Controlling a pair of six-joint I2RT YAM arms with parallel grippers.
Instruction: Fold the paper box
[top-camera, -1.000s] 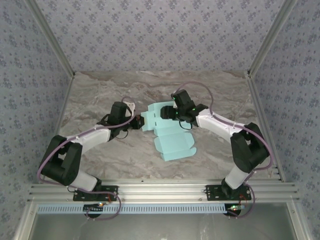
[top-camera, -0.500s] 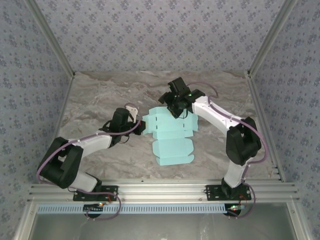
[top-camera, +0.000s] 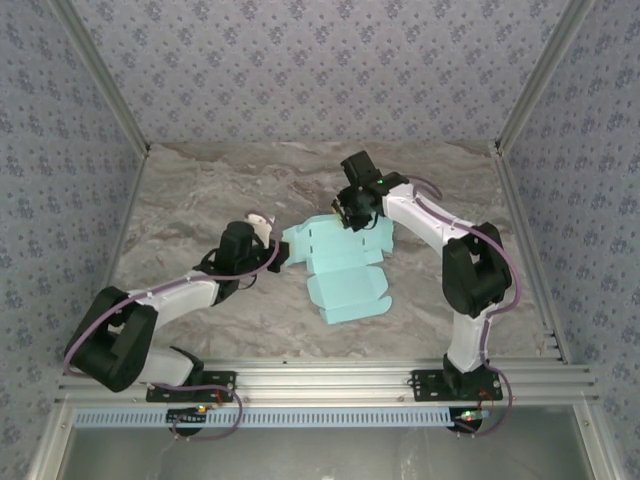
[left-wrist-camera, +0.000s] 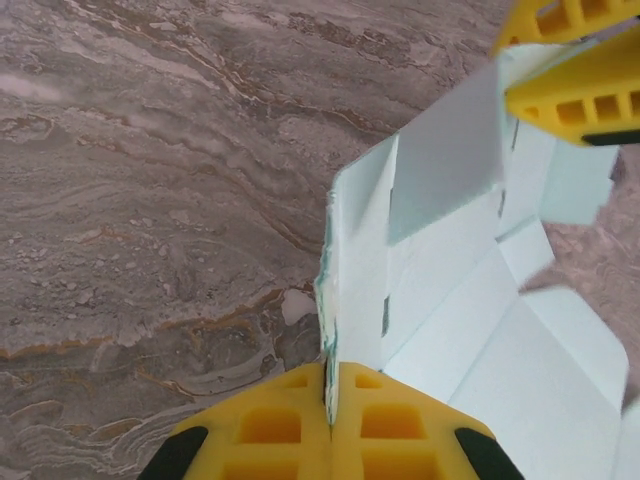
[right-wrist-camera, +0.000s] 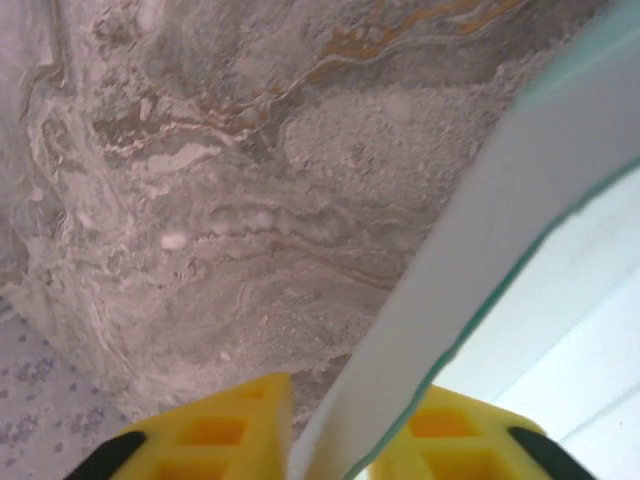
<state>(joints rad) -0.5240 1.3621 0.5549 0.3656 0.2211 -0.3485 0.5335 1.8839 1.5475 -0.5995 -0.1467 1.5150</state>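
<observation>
The paper box (top-camera: 345, 275) is a light cyan die-cut sheet lying mostly flat in the middle of the marble table, with its left and far flaps lifted. My left gripper (top-camera: 283, 250) is shut on the left flap. In the left wrist view the card edge (left-wrist-camera: 355, 270) stands upright, pinched between the yellow fingertips (left-wrist-camera: 330, 375). My right gripper (top-camera: 346, 214) is at the sheet's far edge. In the right wrist view a raised flap (right-wrist-camera: 500, 220) runs down between its yellow fingers (right-wrist-camera: 350, 400), which are closing on it. The right gripper's fingers (left-wrist-camera: 580, 60) also appear in the left wrist view.
Bare marble table (top-camera: 200, 190) surrounds the sheet on all sides. Patterned walls and metal posts (top-camera: 110, 90) close in the back and sides. An aluminium rail (top-camera: 320, 380) with the arm bases runs along the near edge.
The right gripper turned at the sheet's far edge and is closing on a raised flap. The left gripper kept its hold while the sheet shifted slightly.
</observation>
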